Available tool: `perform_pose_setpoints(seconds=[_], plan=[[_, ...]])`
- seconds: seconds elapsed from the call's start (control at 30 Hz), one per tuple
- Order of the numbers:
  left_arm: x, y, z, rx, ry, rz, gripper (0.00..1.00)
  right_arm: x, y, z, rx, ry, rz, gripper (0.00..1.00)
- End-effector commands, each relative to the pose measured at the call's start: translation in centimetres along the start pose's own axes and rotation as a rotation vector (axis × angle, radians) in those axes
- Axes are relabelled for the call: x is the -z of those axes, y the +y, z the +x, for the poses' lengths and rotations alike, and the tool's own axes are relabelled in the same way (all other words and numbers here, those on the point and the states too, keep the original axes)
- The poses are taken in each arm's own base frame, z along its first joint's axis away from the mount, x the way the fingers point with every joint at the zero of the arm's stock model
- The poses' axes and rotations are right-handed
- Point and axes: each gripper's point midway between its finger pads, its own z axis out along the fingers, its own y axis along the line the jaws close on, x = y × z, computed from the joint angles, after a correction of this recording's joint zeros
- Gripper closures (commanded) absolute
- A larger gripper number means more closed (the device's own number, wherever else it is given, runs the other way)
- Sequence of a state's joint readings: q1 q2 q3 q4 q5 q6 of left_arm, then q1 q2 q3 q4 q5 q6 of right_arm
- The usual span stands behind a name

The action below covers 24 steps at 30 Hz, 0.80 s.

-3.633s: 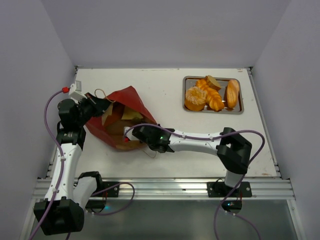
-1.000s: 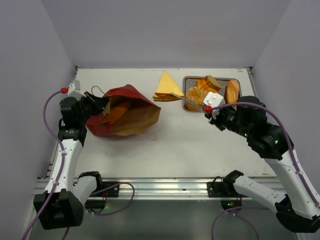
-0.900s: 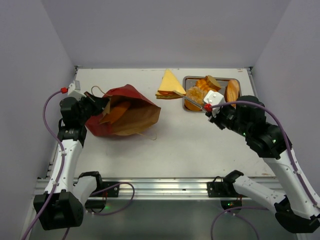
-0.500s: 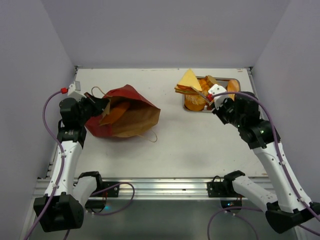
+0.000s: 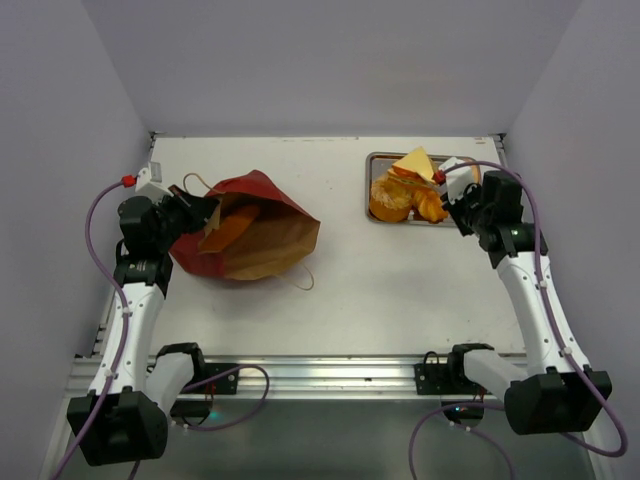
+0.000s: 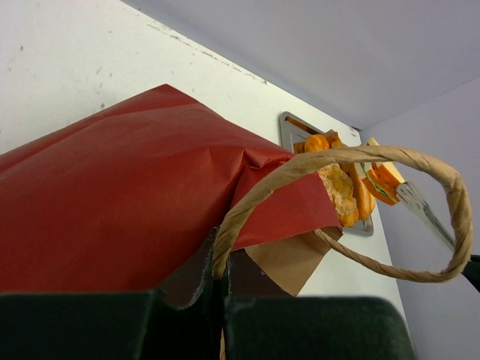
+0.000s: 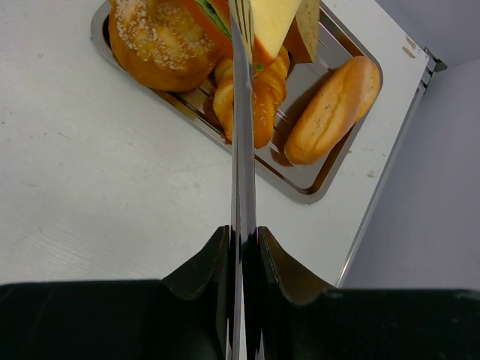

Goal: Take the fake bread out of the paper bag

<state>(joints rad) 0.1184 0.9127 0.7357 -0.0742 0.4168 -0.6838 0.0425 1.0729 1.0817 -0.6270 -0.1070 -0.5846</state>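
The dark red paper bag [image 5: 262, 228] lies on its side at the left, mouth open toward the right, with an orange bread [image 5: 236, 226] showing inside. My left gripper [image 5: 196, 211] is shut on the bag's rim by a looped handle [image 6: 339, 158]; the bag's red side [image 6: 112, 195] fills the left wrist view above the gripper [image 6: 221, 296]. My right gripper [image 5: 460, 192] is shut on a thin metal utensil [image 7: 241, 112], whose tip holds a fake sandwich wedge [image 5: 412, 165] over the silver tray [image 5: 372, 160]. The wedge [image 7: 259, 21] also shows in the right wrist view, above the gripper [image 7: 241, 240].
The tray's rim [image 7: 315, 186] encloses a seeded round bun [image 7: 161, 41], a croissant [image 7: 259, 97] and a long roll [image 7: 334, 109]. White walls close in left, right and behind. A loose bag handle [image 5: 300, 276] lies on the table.
My right arm has carried the sandwich wedge on the utensil from the bag's mouth across the table to over the tray. The left gripper and the bag have stayed put.
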Motion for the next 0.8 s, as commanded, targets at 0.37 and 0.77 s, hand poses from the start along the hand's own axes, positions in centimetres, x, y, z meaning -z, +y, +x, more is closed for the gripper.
perform_pose_setpoints(seconds=[0.37,0.77], plan=[[0.5,-0.5,0.0,-0.033,-0.001,0.03,1.0,-1.5,-2.8,-1.4,0.003,-0.091,0.107,1.0],[0.6,-0.6,0.0,-0.038,-0.001,0.034,1.0,-1.0,-5.6,3.8,-0.122,0.002,0.206,1.0]])
